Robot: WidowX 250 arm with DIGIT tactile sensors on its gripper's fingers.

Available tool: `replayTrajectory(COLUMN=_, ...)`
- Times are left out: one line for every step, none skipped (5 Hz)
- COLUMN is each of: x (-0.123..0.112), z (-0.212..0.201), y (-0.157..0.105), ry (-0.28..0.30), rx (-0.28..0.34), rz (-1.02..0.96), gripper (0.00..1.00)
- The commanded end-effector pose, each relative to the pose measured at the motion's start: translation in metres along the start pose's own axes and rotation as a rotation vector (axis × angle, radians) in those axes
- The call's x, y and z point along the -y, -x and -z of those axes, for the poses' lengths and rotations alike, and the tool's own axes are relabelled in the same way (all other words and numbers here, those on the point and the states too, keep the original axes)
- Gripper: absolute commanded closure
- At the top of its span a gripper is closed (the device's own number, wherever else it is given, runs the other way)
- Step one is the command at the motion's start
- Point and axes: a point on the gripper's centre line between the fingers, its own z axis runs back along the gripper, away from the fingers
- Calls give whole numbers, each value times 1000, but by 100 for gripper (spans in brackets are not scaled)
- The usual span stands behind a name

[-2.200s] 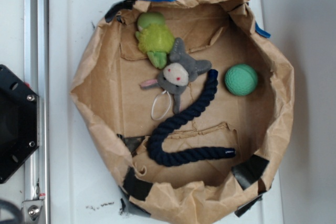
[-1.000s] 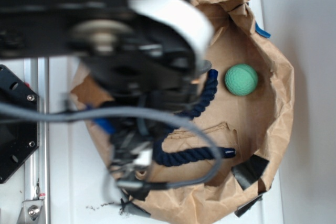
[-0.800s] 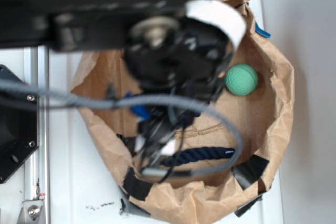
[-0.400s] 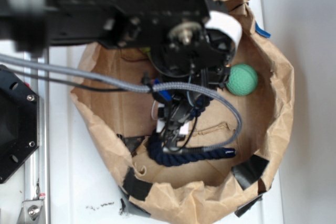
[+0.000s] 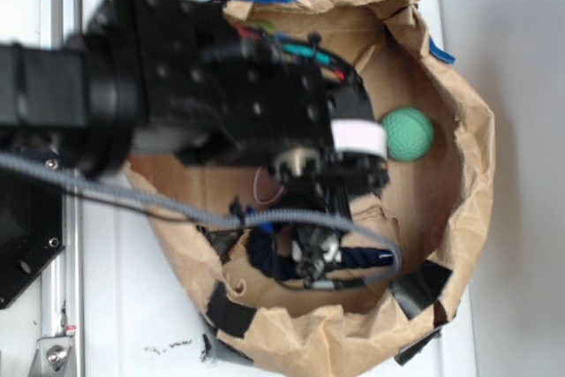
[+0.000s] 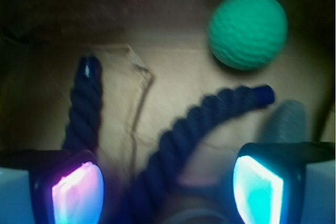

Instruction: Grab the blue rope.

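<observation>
Wrist view puts the blue rope (image 6: 173,145) right under my gripper (image 6: 168,190), its bend lying between the two wide-apart, lit fingers (image 6: 76,190) with nothing clamped. One end runs up on the left, the other reaches toward the green ball (image 6: 248,29) (just clear of it). A grey plush toy (image 6: 286,124) sits beside the right finger. From outside, rope (image 5: 366,258) and ball (image 5: 406,134) lie inside the brown paper bag (image 5: 463,174), the arm (image 5: 221,103) hiding most of the floor.

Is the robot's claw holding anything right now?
No. The claw is open, its fingers apart, with the blue rope's bend lying between them, not yet pinched.
</observation>
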Motion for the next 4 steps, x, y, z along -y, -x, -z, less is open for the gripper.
replayTrajectory(x=46, z=-3, y=-20, ry=42, rx=42, rz=28, gripper=0)
replayTrajectory(x=49, z=18, y=-20, ry=61, rx=-8, rz=43, gripper=0)
replayTrajectory(x=45, z=30, y=-20, ry=123, rx=-63, rz=88, gripper=0)
replayTrajectory(x=40, z=42, y=-16, ry=133, rx=-101, rz=132, gripper=0)
